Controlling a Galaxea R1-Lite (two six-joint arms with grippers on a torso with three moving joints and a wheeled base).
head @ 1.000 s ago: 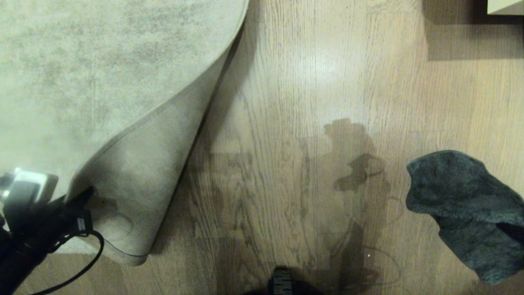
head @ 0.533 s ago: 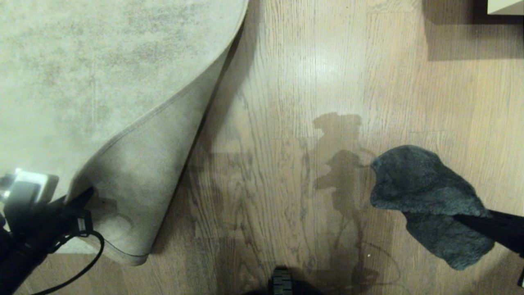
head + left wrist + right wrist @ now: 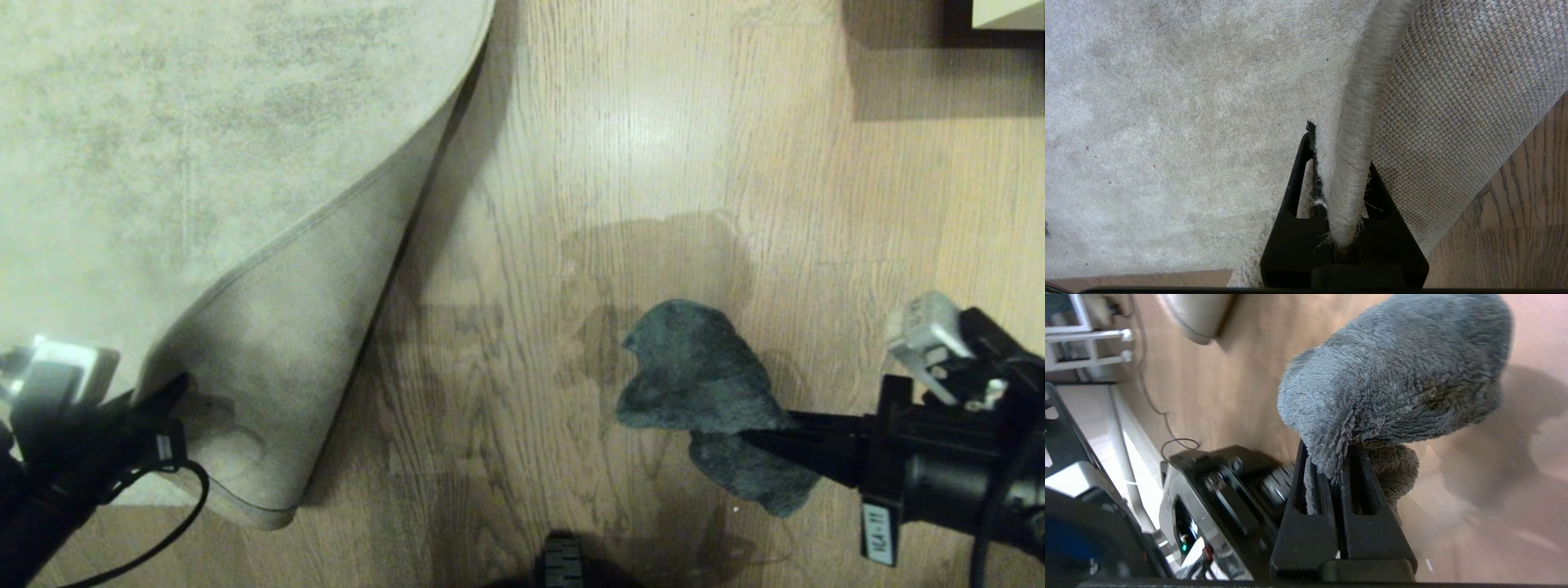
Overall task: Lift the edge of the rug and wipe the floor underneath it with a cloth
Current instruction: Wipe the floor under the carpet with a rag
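My right gripper (image 3: 755,441), fingers closed on the cloth (image 3: 694,380), has carried it leftward over the floor (image 3: 571,163); my left gripper (image 3: 167,392) still pinches the folded-back rug (image 3: 269,343); the cloth must still go over to the rug and down before wiping.

Left gripper (image 3: 1341,163) sits low at the near left, jaws clamped on the rug (image 3: 269,392) edge, holding it folded up. Right arm reaches in level from the right, right gripper (image 3: 759,437) pinched tight on the cloth (image 3: 694,376).
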